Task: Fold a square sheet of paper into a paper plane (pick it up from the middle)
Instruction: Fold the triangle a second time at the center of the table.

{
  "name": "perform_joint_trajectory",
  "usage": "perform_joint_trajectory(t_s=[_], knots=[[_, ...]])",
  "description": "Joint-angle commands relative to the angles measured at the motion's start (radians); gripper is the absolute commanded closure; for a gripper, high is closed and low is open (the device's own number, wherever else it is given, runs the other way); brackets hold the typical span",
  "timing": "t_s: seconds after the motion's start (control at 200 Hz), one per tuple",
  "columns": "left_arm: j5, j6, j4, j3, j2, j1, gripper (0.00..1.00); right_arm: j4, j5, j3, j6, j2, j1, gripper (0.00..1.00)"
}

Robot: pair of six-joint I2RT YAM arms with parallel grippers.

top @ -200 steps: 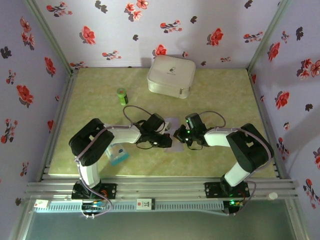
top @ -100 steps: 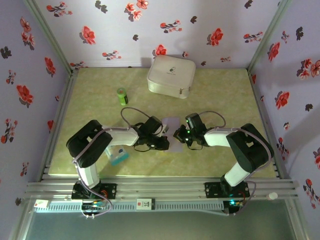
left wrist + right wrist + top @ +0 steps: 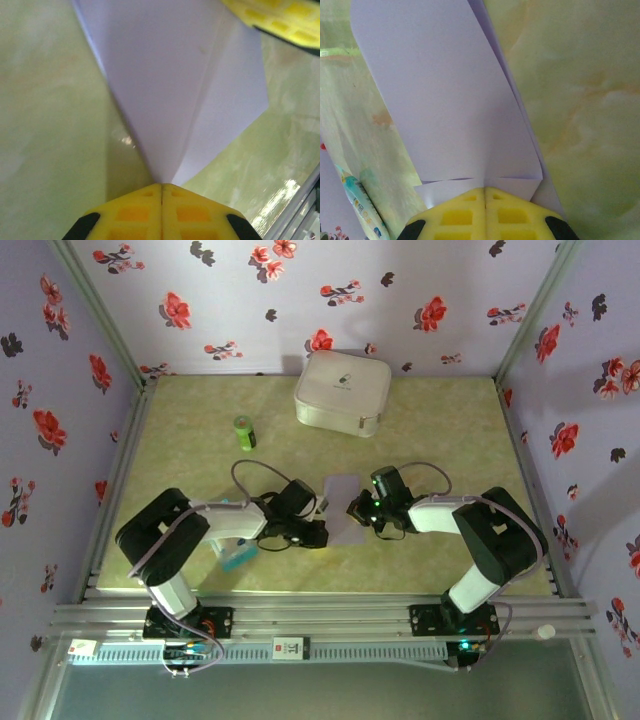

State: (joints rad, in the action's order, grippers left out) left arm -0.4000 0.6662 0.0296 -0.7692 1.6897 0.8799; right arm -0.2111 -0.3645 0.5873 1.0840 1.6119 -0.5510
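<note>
the left pincer [image 3: 161,192] is pressed together on the pointed tip of the paper [image 3: 185,85]. the right pincer [image 3: 485,192] is closed too, pinching a folded edge of the same sheet. its yellow pads [image 3: 460,216] look like moulded plastic with square hollows. the paper is held between both pincers, over the middle of the desk [image 3: 450,440]. it is thin, matte and pale lavender, with one straight crease and flaps that meet in a point. i judge the first folds are made, but it is not yet a narrow dart and the wing folds are left. the desk is glossy, marbled green.
</note>
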Motion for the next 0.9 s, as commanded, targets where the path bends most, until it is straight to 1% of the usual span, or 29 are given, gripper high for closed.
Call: perform_joint_trajectory(t_s=[0.0,0.08,0.155,0.26,0.375,0.685,0.815,0.895], knots=[[0.020,-0.028,0.077,0.009,-0.060,0.011,0.94,0.092,0.065,-0.038,-0.006,0.026,0.000,1.00],[0.018,-0.028,0.071,-0.017,-0.098,0.000,0.94,0.090,0.066,-0.041,-0.003,0.021,0.000,1.00],[-0.017,-0.018,0.057,-0.054,-0.106,-0.021,0.95,0.089,0.065,-0.042,-0.001,0.017,0.000,1.00],[-0.058,0.002,0.024,-0.102,-0.072,-0.036,0.96,0.095,0.064,-0.035,-0.004,0.014,0.001,1.00],[-0.080,0.010,0.013,-0.162,0.001,-0.035,0.95,0.092,0.060,-0.032,-0.003,0.017,0.001,1.00],[-0.071,0.014,-0.028,-0.217,0.142,-0.036,0.94,0.089,0.058,-0.036,-0.005,0.013,0.000,1.00],[-0.032,-0.011,0.030,-0.213,0.177,-0.036,0.95,0.082,0.055,-0.039,-0.004,0.009,0.000,1.00],[-0.016,-0.021,0.041,-0.178,0.179,-0.035,0.96,0.083,0.053,-0.035,-0.011,0.002,0.003,1.00]])
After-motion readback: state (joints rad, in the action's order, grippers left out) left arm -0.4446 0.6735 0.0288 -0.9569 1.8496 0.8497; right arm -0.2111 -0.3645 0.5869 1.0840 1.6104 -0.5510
